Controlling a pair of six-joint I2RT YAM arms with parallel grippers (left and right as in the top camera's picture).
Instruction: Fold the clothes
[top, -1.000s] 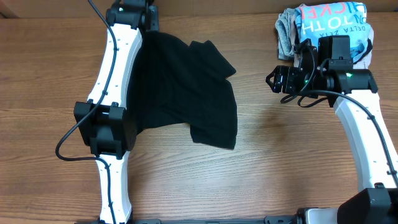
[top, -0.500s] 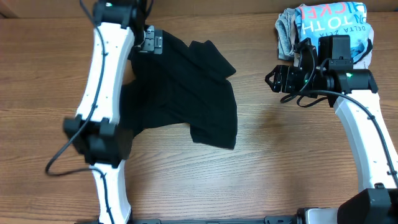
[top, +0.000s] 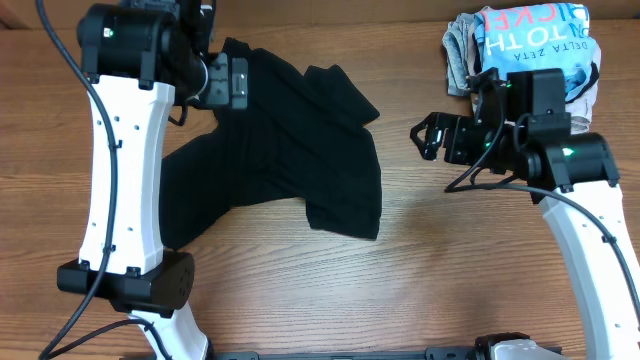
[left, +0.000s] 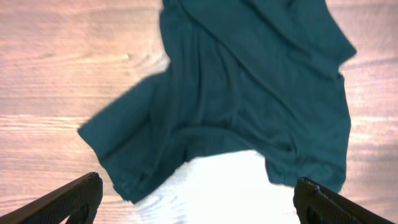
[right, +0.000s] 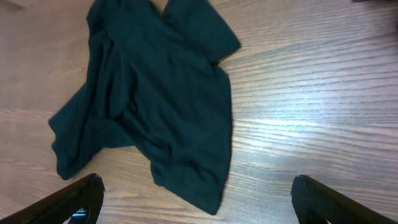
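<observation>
Our left fingers (left: 68, 198) are spread wide with nothing between them. The black shirt (left: 249, 93) lies crumpled on the table (left: 50, 74), under and just ahead of them. Our right fingers (right: 68, 199) are spread wide and empty too, with the shirt off to the left of them. A pile of clothes (top: 520, 45) sits just beyond them.

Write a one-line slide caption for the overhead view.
Crumpled black T-shirt; left claw and right claw open, holding nothing.

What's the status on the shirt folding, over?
Left gripper and right gripper open, fingers empty. Black T-shirt lies crumpled, unfolded, on the table. Garment pile by the right arm, apart from it.
</observation>
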